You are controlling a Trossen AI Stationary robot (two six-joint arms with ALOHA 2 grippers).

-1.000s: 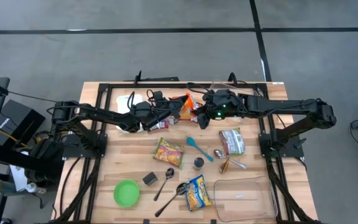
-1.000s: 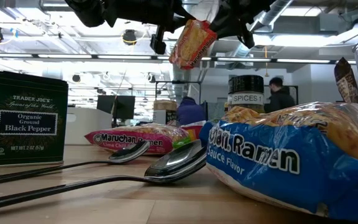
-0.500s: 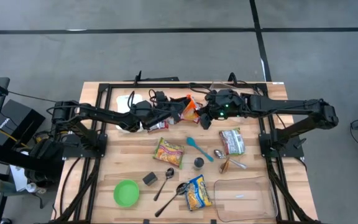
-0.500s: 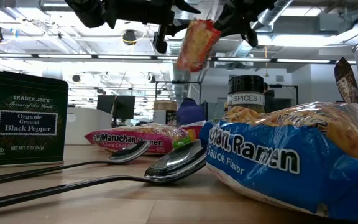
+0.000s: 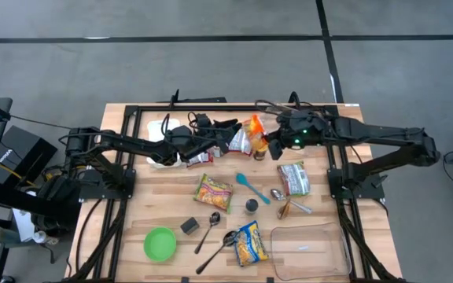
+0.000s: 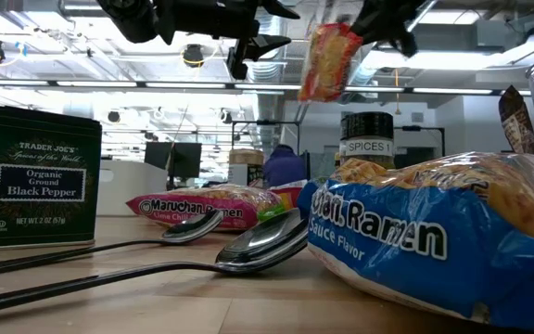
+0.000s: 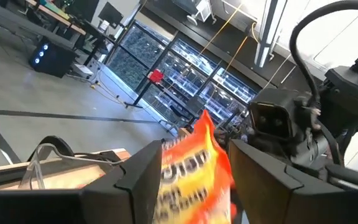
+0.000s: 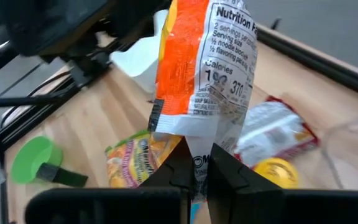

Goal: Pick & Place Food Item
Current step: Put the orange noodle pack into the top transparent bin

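Note:
An orange ramen packet [image 5: 251, 134] hangs in the air over the table's far middle, and it also shows in the low view [image 6: 330, 61]. My right gripper [image 5: 267, 145] is shut on it. My left gripper [image 5: 229, 140] stands just to the packet's left, open and empty. In the left wrist view the packet [image 7: 191, 165] shows beyond the gap between the fingers of my left gripper [image 7: 196, 150]. My right gripper pinches the packet's crimped end [image 8: 197, 152] between its two fingers [image 8: 229, 171], and the rest of the packet reaches away from the fingers. In the low view the packet hangs tilted below the gripper [image 6: 378, 14], lifted clear of the table.
On the table lie a pink-yellow ramen packet [image 5: 215, 191], a blue one [image 5: 249, 242], a green-white packet [image 5: 293, 178], a red packet [image 5: 199, 157], spoons, a teal spatula [image 5: 250, 186], a spice jar [image 5: 252, 205], a pepper tin [image 5: 189, 226], a green bowl [image 5: 160, 243] and a clear container [image 5: 309, 250].
My right gripper has gone toward the table's right edge with the orange packet. The packet has come away from my left gripper and hangs more upright below the right gripper. My left arm has stayed about where it was.

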